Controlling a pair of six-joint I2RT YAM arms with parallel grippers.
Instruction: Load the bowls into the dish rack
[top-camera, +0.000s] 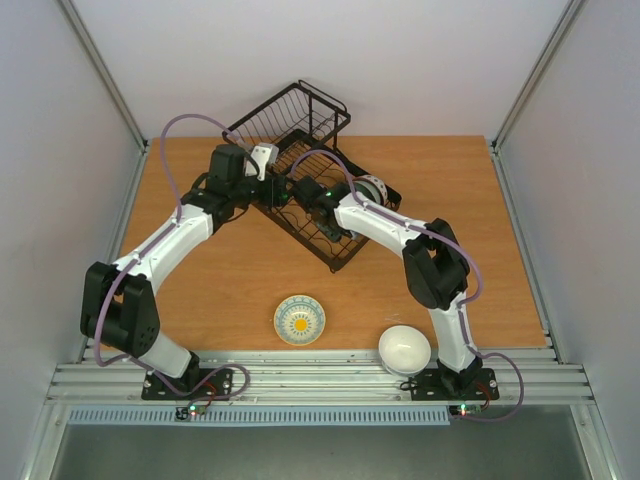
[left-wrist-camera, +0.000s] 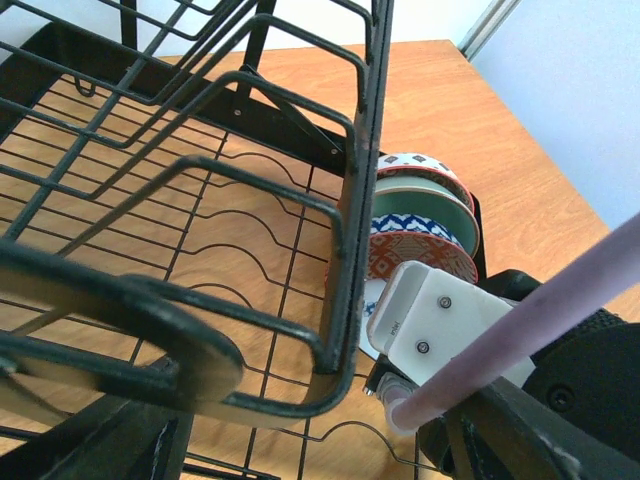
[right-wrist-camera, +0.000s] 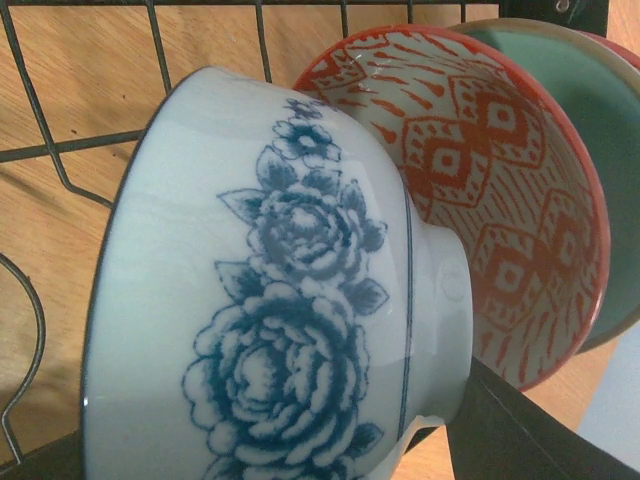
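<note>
Bare surface (top-camera: 200, 270) is seen all round the dish rack (top-camera: 296, 112), which is laid diagonally, basket end far, tray end near-right. The left end effector (top-camera: 262, 170) is parked at the rack's basket end; its opening can't be made out. The right end effector (top-camera: 300, 192) is spread wide and clamped rim-to-foot on the blue floral bowl (right-wrist-camera: 280, 300). That bowl is tipped on edge inside the rack, foot toward the red-patterned bowl (right-wrist-camera: 500, 200) and green-lined bowl (right-wrist-camera: 570, 90), and it's hidden in the top view. A sun-centred bowl (top-camera: 299, 320) and a white bowl (top-camera: 404, 348) are sat upright in front of the rack.
</note>
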